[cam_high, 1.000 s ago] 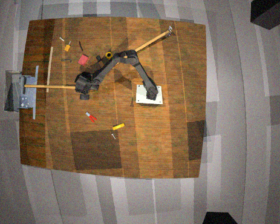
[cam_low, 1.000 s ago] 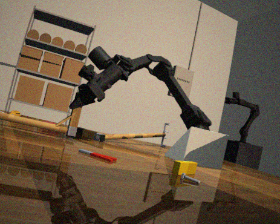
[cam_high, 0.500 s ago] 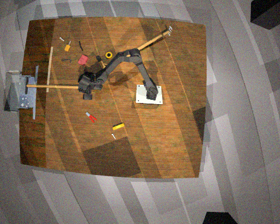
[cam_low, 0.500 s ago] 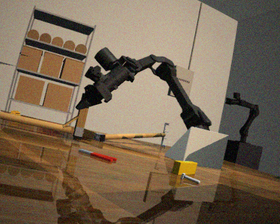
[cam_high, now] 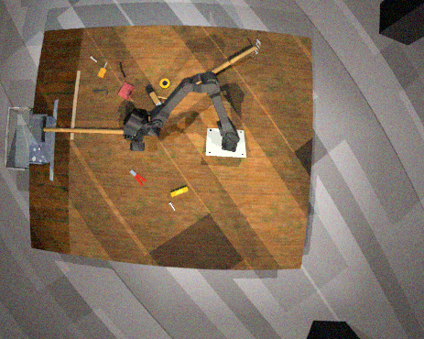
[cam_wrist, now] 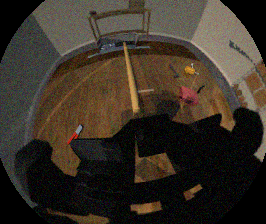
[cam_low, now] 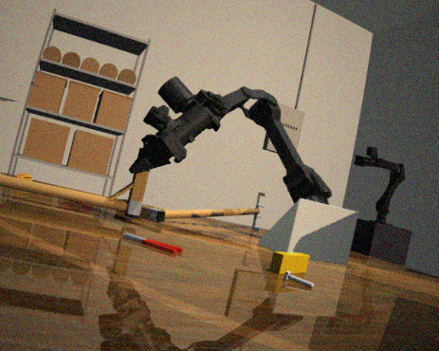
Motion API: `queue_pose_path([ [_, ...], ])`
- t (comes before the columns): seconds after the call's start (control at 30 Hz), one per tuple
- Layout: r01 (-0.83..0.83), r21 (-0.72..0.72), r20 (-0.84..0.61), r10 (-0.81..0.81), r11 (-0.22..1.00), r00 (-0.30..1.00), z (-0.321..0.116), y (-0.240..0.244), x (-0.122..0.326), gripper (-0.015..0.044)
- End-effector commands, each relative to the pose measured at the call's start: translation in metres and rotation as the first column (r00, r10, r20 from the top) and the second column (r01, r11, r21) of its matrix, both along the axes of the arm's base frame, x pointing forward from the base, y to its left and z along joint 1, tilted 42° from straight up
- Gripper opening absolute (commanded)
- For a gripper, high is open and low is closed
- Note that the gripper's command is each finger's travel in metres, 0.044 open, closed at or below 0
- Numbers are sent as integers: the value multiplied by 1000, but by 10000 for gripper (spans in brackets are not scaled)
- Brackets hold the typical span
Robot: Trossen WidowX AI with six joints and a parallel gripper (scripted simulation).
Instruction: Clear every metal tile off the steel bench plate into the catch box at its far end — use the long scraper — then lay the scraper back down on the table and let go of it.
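My gripper (cam_high: 128,133) (cam_low: 139,170) is shut on the upright wooden grip (cam_low: 138,188) at the near end of the long scraper. The scraper's pale handle (cam_high: 91,131) (cam_low: 56,191) (cam_wrist: 129,75) reaches away to the steel bench plate (cam_high: 38,137) (cam_wrist: 110,46); its far end lies over the plate, and the blade is not clear. Several small pale specks, perhaps metal tiles, show on the plate's lower half in the top view; I cannot tell exactly. The clear-walled catch box (cam_high: 7,136) is at the plate's far end. Its contents are unclear. The fingertips are hidden in the wrist view.
Red-handled pliers (cam_high: 137,178) (cam_low: 160,247) (cam_wrist: 75,135), a yellow block (cam_high: 179,191) (cam_low: 289,263) and a bolt (cam_low: 299,280) lie on one side. A red block (cam_high: 126,91) (cam_wrist: 188,95), a tape roll (cam_high: 165,83) and a long-handled rake (cam_high: 234,60) lie on the other. A thin wooden strip (cam_high: 76,100) crosses near the plate.
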State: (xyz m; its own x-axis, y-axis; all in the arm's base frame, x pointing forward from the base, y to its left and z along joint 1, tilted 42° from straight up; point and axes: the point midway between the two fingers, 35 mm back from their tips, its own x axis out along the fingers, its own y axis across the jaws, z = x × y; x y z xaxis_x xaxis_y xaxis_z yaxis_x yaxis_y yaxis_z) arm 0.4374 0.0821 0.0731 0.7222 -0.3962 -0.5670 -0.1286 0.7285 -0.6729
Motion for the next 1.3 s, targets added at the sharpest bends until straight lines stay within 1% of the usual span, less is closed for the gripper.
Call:
queue_pose_path([
  [0.0, 2, 7, 19, -2, 1000, 1000, 6, 0, -5, 0],
  [1.27, -2, 6, 17, 2, 1000, 1000, 0, -15, -63, 0],
])
